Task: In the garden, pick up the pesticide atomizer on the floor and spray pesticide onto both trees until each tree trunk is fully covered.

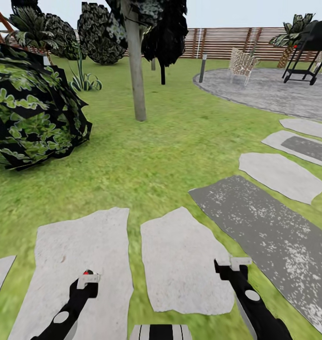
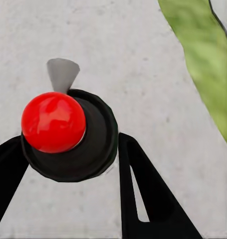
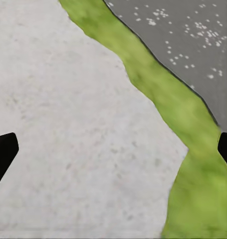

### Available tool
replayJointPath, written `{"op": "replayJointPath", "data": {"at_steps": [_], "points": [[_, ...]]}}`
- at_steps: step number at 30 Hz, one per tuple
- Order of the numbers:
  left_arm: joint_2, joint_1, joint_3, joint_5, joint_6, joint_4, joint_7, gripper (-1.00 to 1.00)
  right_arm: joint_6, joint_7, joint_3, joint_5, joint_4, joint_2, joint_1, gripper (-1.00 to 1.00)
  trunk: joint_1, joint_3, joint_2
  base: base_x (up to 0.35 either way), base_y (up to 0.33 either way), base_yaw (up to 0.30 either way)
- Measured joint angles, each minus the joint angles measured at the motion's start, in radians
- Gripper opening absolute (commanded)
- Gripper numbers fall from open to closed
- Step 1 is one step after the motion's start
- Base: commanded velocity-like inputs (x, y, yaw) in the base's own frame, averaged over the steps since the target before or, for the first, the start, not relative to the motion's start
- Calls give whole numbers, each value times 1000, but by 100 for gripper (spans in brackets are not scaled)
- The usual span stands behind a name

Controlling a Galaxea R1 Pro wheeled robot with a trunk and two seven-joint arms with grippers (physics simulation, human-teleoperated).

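Note:
My left gripper [image 1: 88, 279] is shut on the pesticide atomizer [image 1: 88, 272], low over a pale stepping stone [image 1: 71, 255]. The left wrist view looks down on the atomizer's red top [image 2: 53, 122] and dark body, held between the black fingers [image 2: 138, 189]. Over the neighbouring pale stone, my right gripper [image 1: 233, 264] stands open, its fingertips [image 3: 3, 154] wide apart with nothing between them. One tree with a pale grey-tan trunk [image 1: 136, 71] rises from the lawn ahead, left of centre. Just behind it to the right stands an all-black thin-stemmed tree [image 1: 163, 47].
A large dark-green bush [image 1: 33, 108] crowds the left side. Grey stepping stones [image 1: 279, 174] and a dark slab [image 1: 265, 236] run to the right. A round paved patio [image 1: 274, 89] holds a chair [image 1: 241, 63] and black grill [image 1: 307, 52], before a brown fence [image 1: 227, 42].

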Motion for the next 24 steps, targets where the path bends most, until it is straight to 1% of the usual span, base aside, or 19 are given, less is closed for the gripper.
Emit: {"op": "replayJointPath", "data": {"at_steps": [2,6,9,11,12,13,14,15,17,20,24], "points": [[2,29,2,0,-1,-3,0,-100,-55,0,-1,0,61,-2,15,100,-1,11,0,0,0,-87],[5,70,8,1,-4,-5,1,-100,-114,0,-1,0,141,-3,35,100,-3,33,1,0,0,-87],[7,106,38,2,-10,-6,-3,-100,-161,0,-1,0,215,-3,53,100,-4,49,2,0,0,-87],[8,116,50,1,-17,-6,-5,-100,-192,1,-1,0,249,-3,58,100,-5,60,3,0,0,-87],[9,123,58,1,-24,0,-7,-100,-233,3,-1,1,286,-8,61,100,-5,65,3,0,0,-87],[9,125,59,0,-26,3,-8,-100,-248,4,0,2,308,-16,62,100,-6,71,3,0,0,-87],[9,126,61,0,-27,6,-8,-100,-258,4,1,2,332,-25,62,100,-6,76,3,0,0,-87],[9,132,62,-1,-28,9,-8,-100,-270,3,1,1,381,-36,62,100,-7,81,3,0,0,-87],[8,144,62,-1,-29,10,-7,-100,-291,4,2,0,408,-42,63,100,-8,92,4,0,0,-57],[9,180,66,-1,-59,11,-3,-100,-318,3,5,1,465,-37,63,100,-9,107,5,0,0,-7],[9,180,66,-1,-59,10,-3,-100,-318,3,5,1,465,-37,63,100,-11,124,6,0,0,-6]]}}
